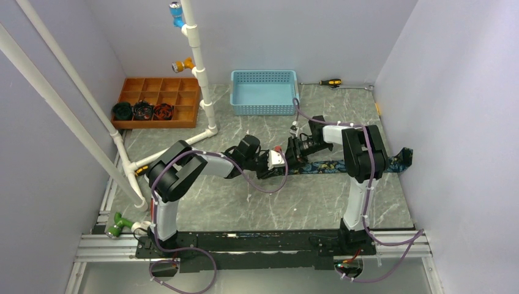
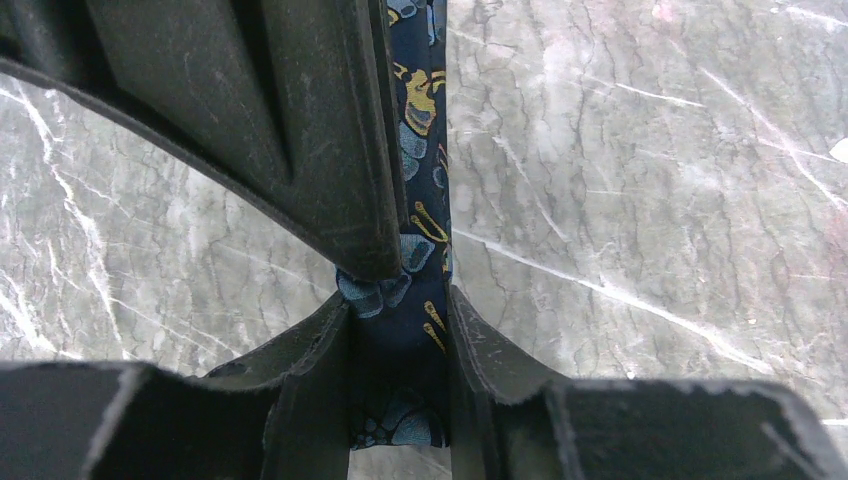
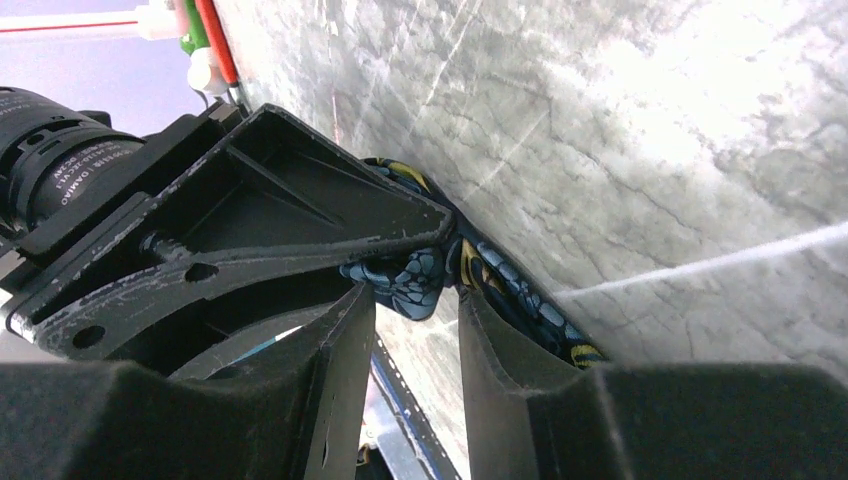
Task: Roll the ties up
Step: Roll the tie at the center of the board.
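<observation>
Tie: flat on surface, stretching from centre toward 3 o'clock.
Left jaws: clamped on tie's 9 o'clock end.
Right jaws: apart, at that end.

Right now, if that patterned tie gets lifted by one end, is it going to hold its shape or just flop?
Probably flop: the tie lies flat and thin along the table and crumples into a soft fold between the left fingers. Likely light, so a pinch should lift it, the long rest trailing. Unlikely to roll on its own.
</observation>
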`<control>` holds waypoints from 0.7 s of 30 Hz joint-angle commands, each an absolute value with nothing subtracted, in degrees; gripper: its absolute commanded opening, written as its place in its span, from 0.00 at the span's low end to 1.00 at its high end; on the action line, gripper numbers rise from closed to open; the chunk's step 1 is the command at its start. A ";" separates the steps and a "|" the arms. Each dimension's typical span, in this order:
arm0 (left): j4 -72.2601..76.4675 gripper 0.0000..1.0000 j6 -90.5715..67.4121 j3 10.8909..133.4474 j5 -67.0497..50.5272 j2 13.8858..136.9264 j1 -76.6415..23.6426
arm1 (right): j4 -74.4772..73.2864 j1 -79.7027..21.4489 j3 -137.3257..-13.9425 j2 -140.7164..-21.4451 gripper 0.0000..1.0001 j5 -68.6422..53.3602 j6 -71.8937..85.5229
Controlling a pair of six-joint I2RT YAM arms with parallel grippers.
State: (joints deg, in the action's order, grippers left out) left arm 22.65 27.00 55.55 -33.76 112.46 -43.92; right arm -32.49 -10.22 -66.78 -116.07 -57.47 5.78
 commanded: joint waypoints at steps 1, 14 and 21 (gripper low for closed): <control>12.11 0.35 28.32 53.45 -31.52 113.82 -43.60 | -29.11 -11.51 -67.01 -114.28 0.38 -58.75 7.62; 10.90 0.48 27.74 51.78 -34.35 112.29 -39.23 | -35.69 -12.13 -69.81 -118.99 0.00 -46.87 1.24; 20.37 0.79 25.83 46.36 -36.39 108.52 -38.83 | -34.77 -12.92 -71.97 -122.90 0.00 -41.31 0.53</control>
